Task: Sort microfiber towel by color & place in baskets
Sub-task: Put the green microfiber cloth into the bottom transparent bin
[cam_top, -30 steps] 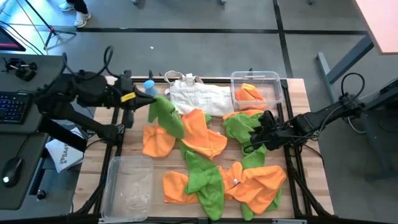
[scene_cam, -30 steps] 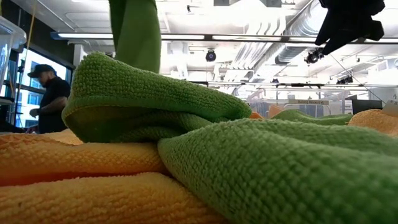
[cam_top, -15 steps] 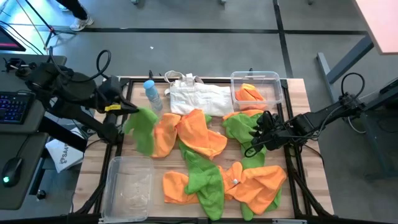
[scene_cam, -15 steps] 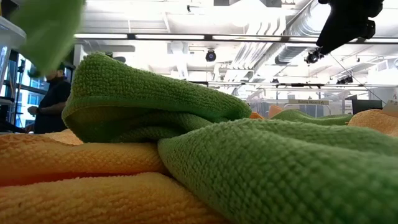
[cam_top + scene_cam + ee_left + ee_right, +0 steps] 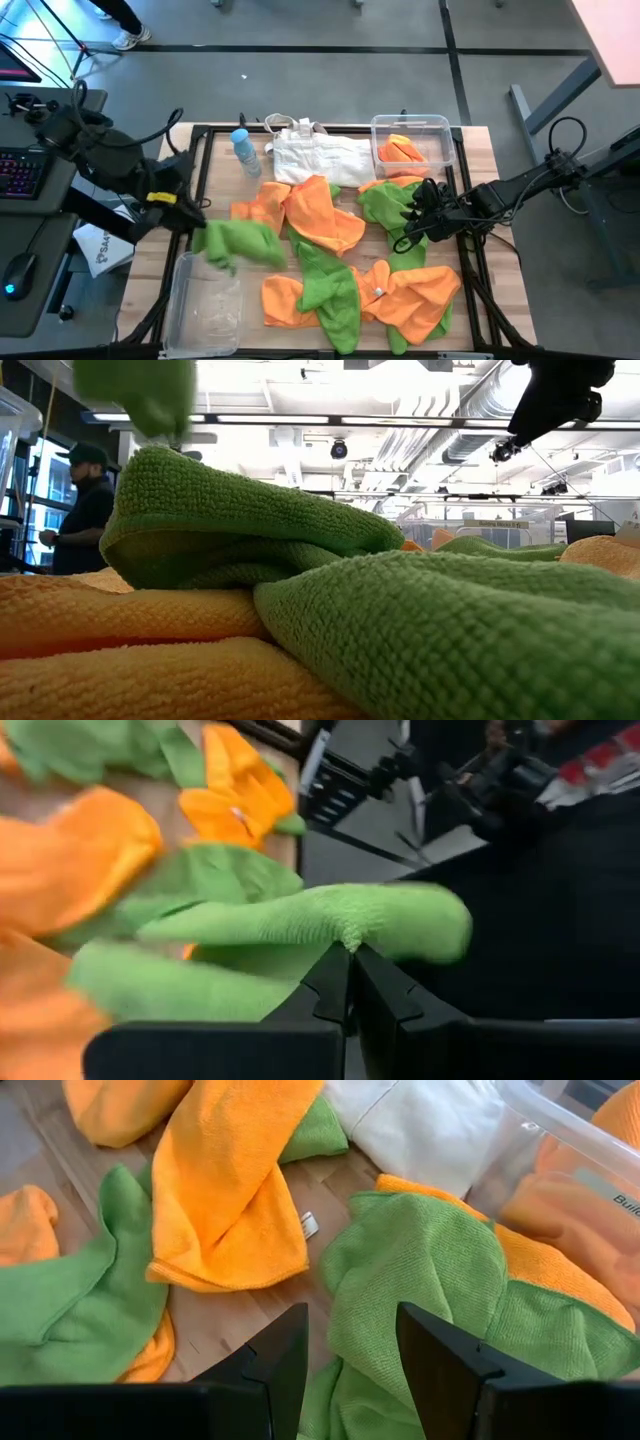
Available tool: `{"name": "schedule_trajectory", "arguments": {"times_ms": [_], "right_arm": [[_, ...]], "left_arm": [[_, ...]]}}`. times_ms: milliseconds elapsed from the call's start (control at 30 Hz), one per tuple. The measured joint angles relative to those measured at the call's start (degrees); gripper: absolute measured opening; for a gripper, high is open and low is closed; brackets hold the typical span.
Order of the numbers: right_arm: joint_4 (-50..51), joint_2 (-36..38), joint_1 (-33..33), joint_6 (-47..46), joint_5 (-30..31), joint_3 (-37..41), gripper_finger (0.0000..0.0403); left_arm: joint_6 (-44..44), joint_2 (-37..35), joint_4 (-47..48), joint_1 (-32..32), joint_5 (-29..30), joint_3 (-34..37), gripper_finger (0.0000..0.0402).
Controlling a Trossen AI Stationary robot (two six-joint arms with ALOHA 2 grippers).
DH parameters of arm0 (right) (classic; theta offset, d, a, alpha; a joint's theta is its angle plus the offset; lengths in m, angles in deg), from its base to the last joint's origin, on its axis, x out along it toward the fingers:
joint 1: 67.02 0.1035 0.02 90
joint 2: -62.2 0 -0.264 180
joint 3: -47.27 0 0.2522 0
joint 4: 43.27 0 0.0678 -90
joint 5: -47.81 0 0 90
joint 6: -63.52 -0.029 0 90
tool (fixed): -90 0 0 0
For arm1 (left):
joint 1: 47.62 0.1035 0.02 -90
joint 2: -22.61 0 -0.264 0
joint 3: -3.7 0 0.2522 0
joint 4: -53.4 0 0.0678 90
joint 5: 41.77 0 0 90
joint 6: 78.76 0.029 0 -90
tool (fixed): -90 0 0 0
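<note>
**A:** So, what sits under the arms?

**B:** A pale wooden table (image 5: 500,200) with a black frame, strewn with soft microfiber cloths in bright orange and bright green (image 5: 330,290). Most lie in a heap between the two grippers.

**A:** And the bins?

**B:** Two clear rectangular plastic baskets. The near basket (image 5: 207,300) lies just below and beside the left gripper (image 5: 192,225); I see no cloth in it. The far basket (image 5: 412,142) stands beyond the right gripper (image 5: 408,222), near it, with orange cloth inside.

**A:** What is the left gripper doing?

**B:** Its fingers (image 5: 335,982) are pressed together, pinching a green microfiber towel (image 5: 240,243). That towel hangs from the fingertips, off the table, trailing toward the heap and over the near basket's upper edge. In the low view it shows as a green blur (image 5: 140,390) high up.

**A:** The right one?

**B:** Spread apart, holding nothing. It hovers over a crumpled green cloth (image 5: 425,1280) that lies partly on an orange one (image 5: 560,1275).

**A:** Anything else?

**B:** A white fabric bag (image 5: 320,155) lies between the far basket and a small clear bottle with a blue cap (image 5: 243,150), which stands beyond the left gripper. A person in dark clothes (image 5: 85,510) stands in the room behind.
</note>
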Motion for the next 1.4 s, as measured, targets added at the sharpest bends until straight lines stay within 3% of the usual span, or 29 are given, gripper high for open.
{"name": "schedule_trajectory", "arguments": {"times_ms": [200,400,600,800,1067,1400], "right_arm": [[-0.27,0.00,0.00,-0.93,1.70,-0.02,0.0149],[-0.38,0.00,-0.02,-1.35,3.73,-0.02,0.0149],[-0.38,0.00,-0.02,-1.52,4.07,-0.02,0.0149],[-0.42,0.00,-0.02,-1.52,4.09,-0.02,0.0149],[-0.44,0.00,-0.09,-1.54,4.85,-0.04,0.0149],[-0.55,0.00,-0.15,-1.92,5.20,-0.04,0.0149]], "left_arm": [[-10.31,-0.89,-0.01,-6.04,-0.21,0.00,0.0000],[-13.52,-0.95,-0.02,-10.54,0.51,2.55,0.0000],[-13.71,-2.10,-0.02,-12.89,-1.88,12.38,0.0000],[-20.05,-4.96,-0.01,-15.14,-7.01,25.09,0.0000],[-25.53,-8.15,0.03,-16.96,-7.13,41.85,0.0000],[-25.01,-6.81,-3.59,-16.80,-6.46,55.35,0.0000]]}}
